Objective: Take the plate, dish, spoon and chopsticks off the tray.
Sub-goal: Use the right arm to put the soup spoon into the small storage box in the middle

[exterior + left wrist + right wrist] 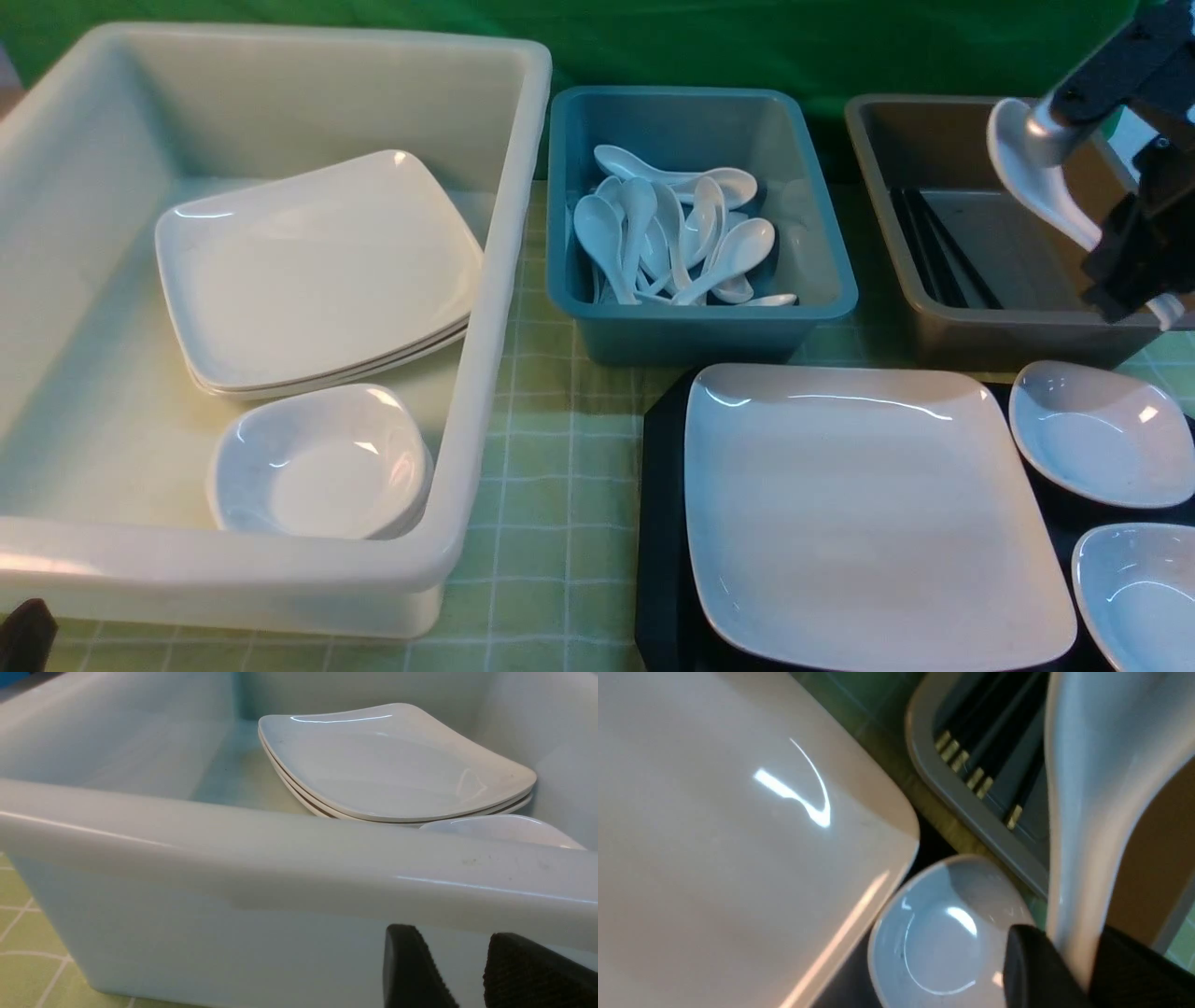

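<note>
Spoon (1036, 173) is raised near the grey tub (934, 327), its handle pinched by the right gripper (1131, 269). Plate (868, 504) lies on the tray (658, 523). Left gripper (467, 970) sits parted and empty beside the white tub (280, 858).

the white tub (233, 569) raises its near wall right before the left gripper (455, 956), barring a level way in; from above, its floor left of the stacked plates (317, 271) lies bare. the green cloth (551, 485) between tub and tray (658, 523) is open. the plate (868, 513) and small dishes (1102, 434) leave only narrow gaps
</note>
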Motion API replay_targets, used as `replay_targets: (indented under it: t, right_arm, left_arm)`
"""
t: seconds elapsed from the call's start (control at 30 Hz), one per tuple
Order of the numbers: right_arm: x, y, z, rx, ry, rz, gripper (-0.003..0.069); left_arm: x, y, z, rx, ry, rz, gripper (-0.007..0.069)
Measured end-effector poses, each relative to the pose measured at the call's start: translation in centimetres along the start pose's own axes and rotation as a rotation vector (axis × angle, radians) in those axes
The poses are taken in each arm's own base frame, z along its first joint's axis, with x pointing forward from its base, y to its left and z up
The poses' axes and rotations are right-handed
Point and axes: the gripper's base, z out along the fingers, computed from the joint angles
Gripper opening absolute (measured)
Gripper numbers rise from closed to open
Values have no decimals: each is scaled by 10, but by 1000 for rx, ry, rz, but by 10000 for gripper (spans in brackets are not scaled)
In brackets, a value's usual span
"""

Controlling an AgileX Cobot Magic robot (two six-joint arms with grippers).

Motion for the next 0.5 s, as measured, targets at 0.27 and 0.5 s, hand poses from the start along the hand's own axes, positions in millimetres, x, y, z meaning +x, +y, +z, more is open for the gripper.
replay_targets:
  t: [0.27,0.5]
  right_arm:
    - [-8,9,15,-59,-11,123,114]
    - [-35,13,36,-185,-101,280,114]
  left_arm:
    - [0,0,0,0,0,0,225]
    - [0,0,0,0,0,0,225]
